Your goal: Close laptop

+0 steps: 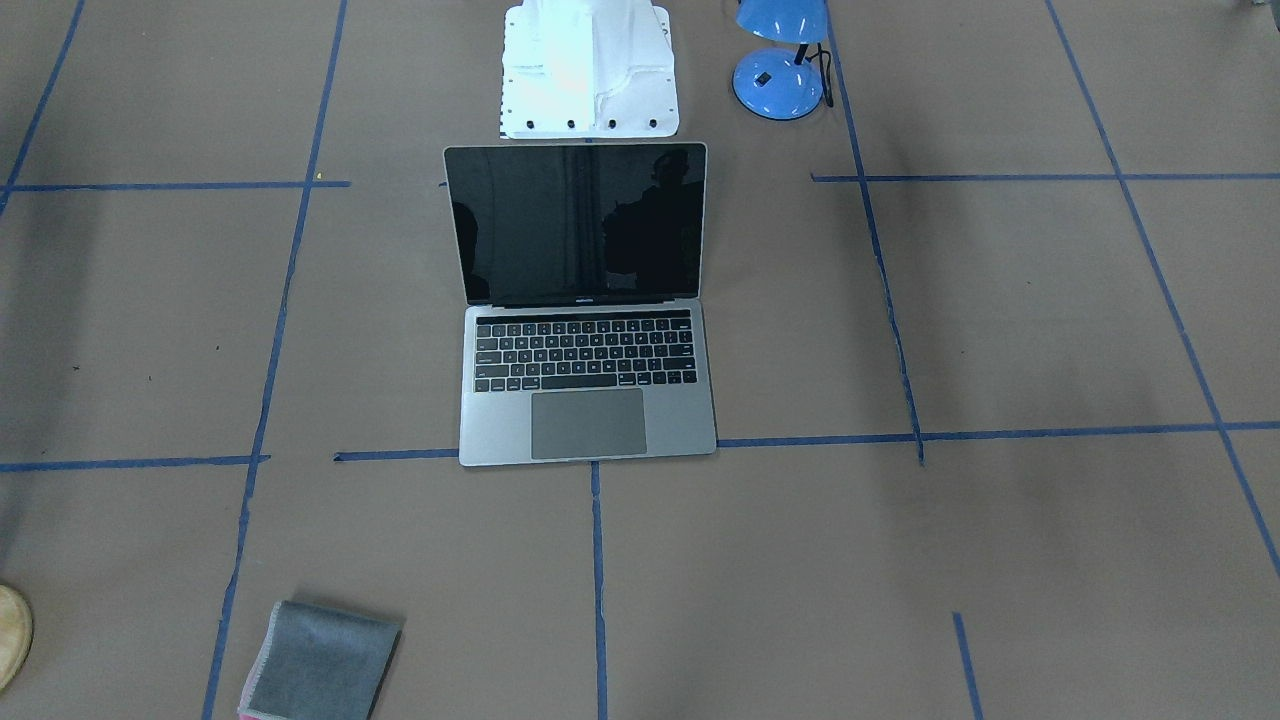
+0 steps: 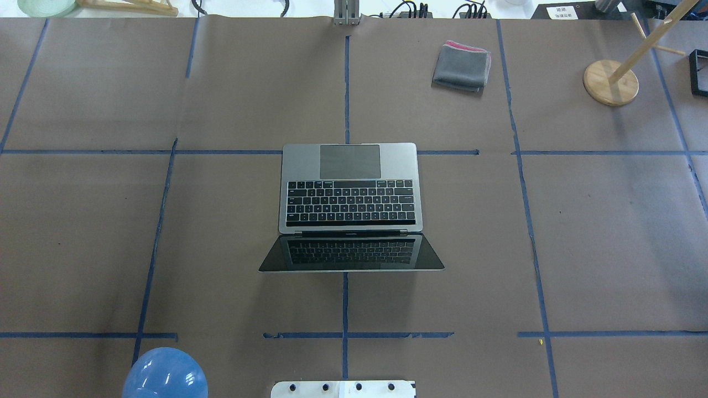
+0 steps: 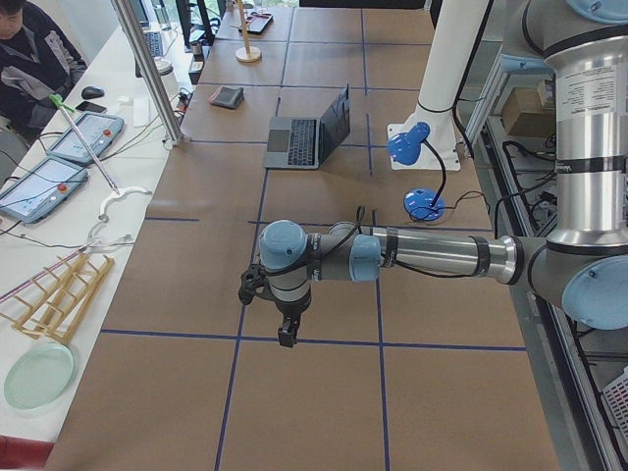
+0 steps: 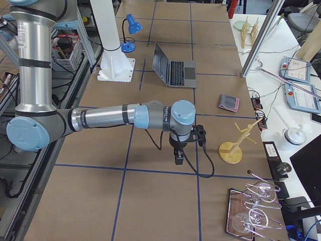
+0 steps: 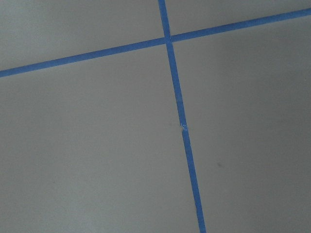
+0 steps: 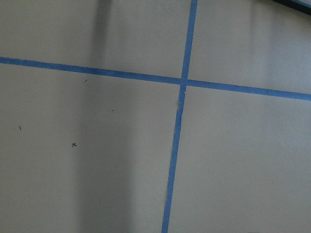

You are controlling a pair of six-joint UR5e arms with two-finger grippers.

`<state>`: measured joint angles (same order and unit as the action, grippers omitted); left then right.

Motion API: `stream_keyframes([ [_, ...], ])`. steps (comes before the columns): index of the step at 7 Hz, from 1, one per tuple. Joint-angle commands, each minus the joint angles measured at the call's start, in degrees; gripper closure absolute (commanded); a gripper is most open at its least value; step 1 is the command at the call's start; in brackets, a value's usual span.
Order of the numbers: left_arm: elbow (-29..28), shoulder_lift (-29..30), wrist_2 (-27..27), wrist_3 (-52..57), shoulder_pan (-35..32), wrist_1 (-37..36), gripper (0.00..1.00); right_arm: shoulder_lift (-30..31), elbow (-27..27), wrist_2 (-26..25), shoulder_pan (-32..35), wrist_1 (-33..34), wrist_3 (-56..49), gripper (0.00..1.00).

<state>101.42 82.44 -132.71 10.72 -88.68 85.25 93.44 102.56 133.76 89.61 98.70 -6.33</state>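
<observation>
The laptop [image 1: 587, 420] stands open in the middle of the table, its glossy black screen upright on the robot's side and its keyboard and trackpad facing away from the robot. It also shows in the overhead view [image 2: 348, 182] and in both side views [image 3: 304, 139] [image 4: 176, 70]. My left gripper [image 3: 286, 334] hangs above the table far to the laptop's left. My right gripper [image 4: 178, 158] hangs far to its right. Both show only in the side views, so I cannot tell whether they are open or shut. Both wrist views show only brown table paper and blue tape, save for a dark object's edge in the top right corner of the right one.
A folded grey cloth [image 2: 462, 66] lies at the far right. A blue desk lamp [image 1: 780, 70] stands beside the white robot base [image 1: 590, 70]. A wooden peg stand [image 2: 610, 83] is at the far right edge. Operators' benches line the far side.
</observation>
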Motion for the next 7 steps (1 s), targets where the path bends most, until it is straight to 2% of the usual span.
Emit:
stream_keyframes([
  [1,0.09,-0.09,-0.09,0.26,0.0,0.78,0.0,-0.01,0.0,0.01,-0.05,0.0,0.01,0.0],
  [3,0.7,0.43,0.09,-0.09,0.09,1.32,0.0,-0.01,0.27,0.01,-0.05,0.0,0.01,0.0],
  [4,1.67,2.18,0.0,-0.26,0.17,4.89,0.0,-0.09,0.96,0.97,-0.31,0.0,1.49,0.0],
  [5,0.72,5.16,0.0,-0.44,0.18,10.84,0.0,-0.1,2.19,3.85,-1.18,0.0,2.46,0.0],
  [6,0.71,5.53,-0.52,-0.35,0.26,12.12,0.0,-0.01,3.42,7.19,-2.41,0.0,3.51,0.0],
  [7,1.75,5.89,-0.61,-5.57,2.96,12.3,0.0,-0.01,5.43,9.74,-3.72,0.0,5.87,0.0],
])
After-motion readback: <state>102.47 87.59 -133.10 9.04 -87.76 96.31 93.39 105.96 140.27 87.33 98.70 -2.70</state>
